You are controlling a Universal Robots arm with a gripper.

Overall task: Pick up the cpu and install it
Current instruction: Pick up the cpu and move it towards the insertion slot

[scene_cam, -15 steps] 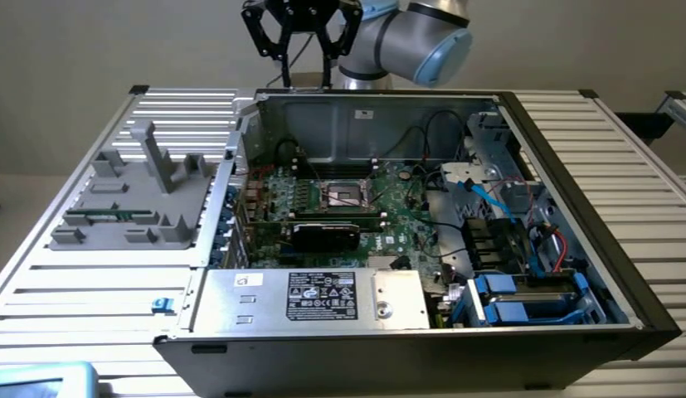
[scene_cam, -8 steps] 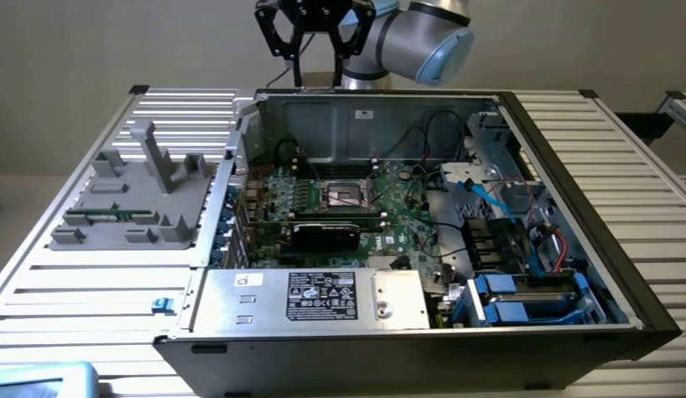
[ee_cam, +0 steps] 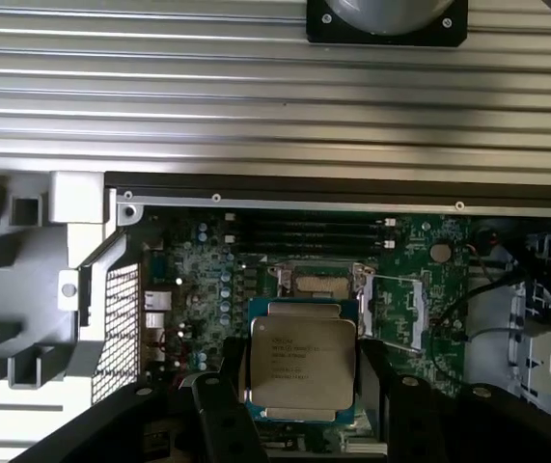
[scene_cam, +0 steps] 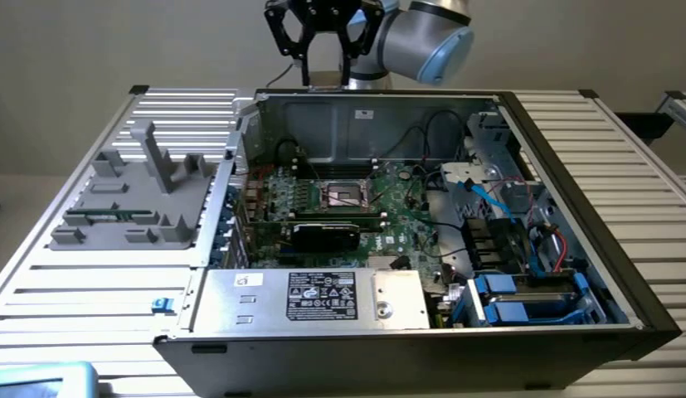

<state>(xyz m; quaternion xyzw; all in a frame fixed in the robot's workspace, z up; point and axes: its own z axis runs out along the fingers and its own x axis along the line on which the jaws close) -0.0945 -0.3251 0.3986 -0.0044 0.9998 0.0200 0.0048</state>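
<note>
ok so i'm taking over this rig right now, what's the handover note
hand: shut on the flat square silver-topped cpu chip, held high over the open black computer case.
Things: the empty metal-framed cpu socket is on the green motherboard inside the case.
Done: chip picked up.
Left: chip is not yet in the socket.

The cpu (ee_cam: 302, 362) is showing as a small flat square chip; its silver metal lid is facing the wrist camera, carrying lines of fine print, with a thin green edge peeking out around it; it is sitting level and square between the dark fingers (ee_cam: 225, 405) of the gripper (ee_cam: 302, 395), hanging above the green motherboard (ee_cam: 420, 289), near the open socket (ee_cam: 316, 282).
</note>
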